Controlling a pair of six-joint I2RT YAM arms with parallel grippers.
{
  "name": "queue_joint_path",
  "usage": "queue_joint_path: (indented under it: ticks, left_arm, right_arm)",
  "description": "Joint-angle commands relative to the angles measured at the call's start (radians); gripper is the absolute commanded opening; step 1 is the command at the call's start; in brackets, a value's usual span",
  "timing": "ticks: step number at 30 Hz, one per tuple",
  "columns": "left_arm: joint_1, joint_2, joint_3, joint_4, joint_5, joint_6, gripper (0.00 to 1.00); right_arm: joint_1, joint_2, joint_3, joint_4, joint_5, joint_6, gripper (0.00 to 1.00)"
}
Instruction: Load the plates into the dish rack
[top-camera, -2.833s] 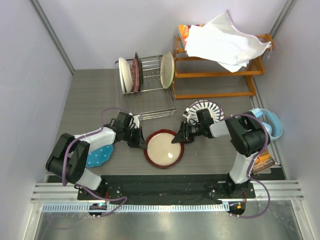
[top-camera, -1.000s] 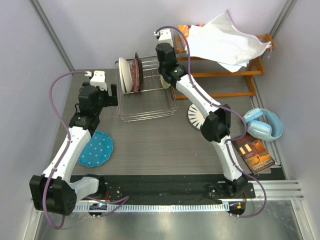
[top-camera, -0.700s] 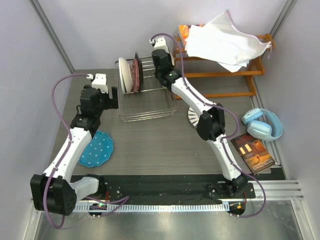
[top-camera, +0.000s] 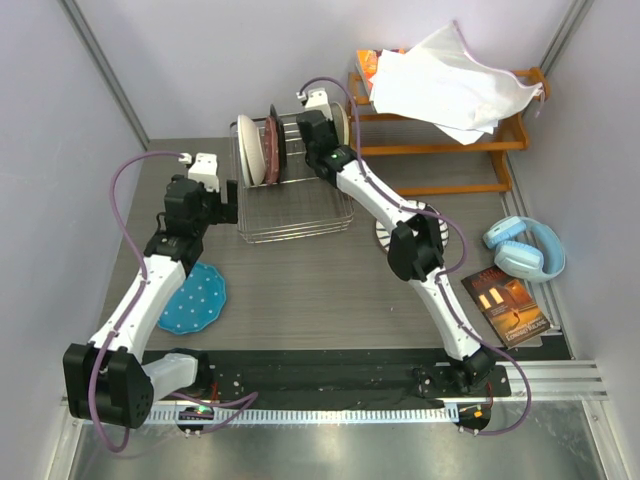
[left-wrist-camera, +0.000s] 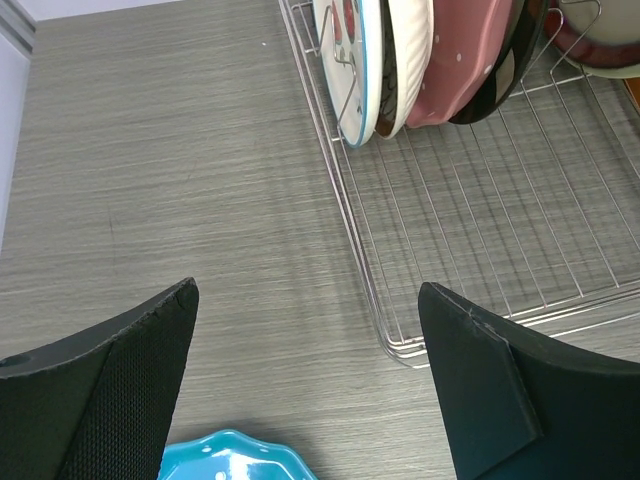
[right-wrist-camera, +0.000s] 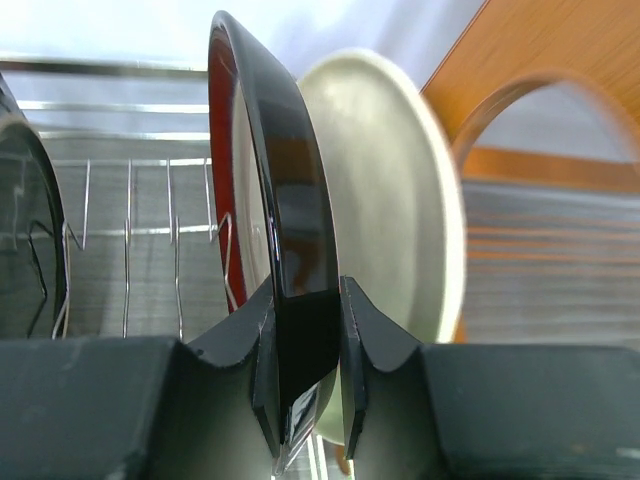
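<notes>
right claw (right-wrist-camera: 305, 330) clenched on red-rimmed plate (right-wrist-camera: 262, 170), upright over dish rack (top-camera: 300, 212), just beside cream plate (right-wrist-camera: 400, 200). lower straight into free slot, keep rim vertical, release only once seated. left claw (left-wrist-camera: 310, 350) released, empty.

Orange wooden shelf rack (top-camera: 430, 150) back right, white cloth (top-camera: 445, 85) draped on top; blue headphones (top-camera: 527, 258) beside book (top-camera: 505, 305).

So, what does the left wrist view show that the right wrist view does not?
Only the left wrist view shows the blue plate lying on the table, below the open left gripper. Only the right wrist view shows the right gripper shut on the edge of the red-rimmed plate, with a cream plate right behind it. Both show the wire dish rack.
</notes>
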Motion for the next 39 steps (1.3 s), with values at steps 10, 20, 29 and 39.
queue_joint_path:
  ticks: [10,20,29,39]
  left_arm:
    - [-0.014,0.011,0.027,0.029,0.009,0.0,0.92]
    - [-0.031,0.022,0.024,0.066,-0.037,-0.041,0.99]
    - [-0.066,-0.059,-0.01,-0.014,-0.049,-0.023,1.0]
    - [-0.08,-0.079,-0.022,-0.112,-0.061,-0.145,0.96]
  right_arm:
    - [0.007,-0.15,-0.109,0.032,-0.003,0.029,0.54]
    - [0.001,-0.485,-0.342,-0.072,-0.098,0.035,0.62]
    - [-0.266,-0.889,-1.036,-0.196,-0.679,-0.297,0.66]
    - [-0.388,-0.831,-1.263,-0.215,-0.824,-0.594,0.01]
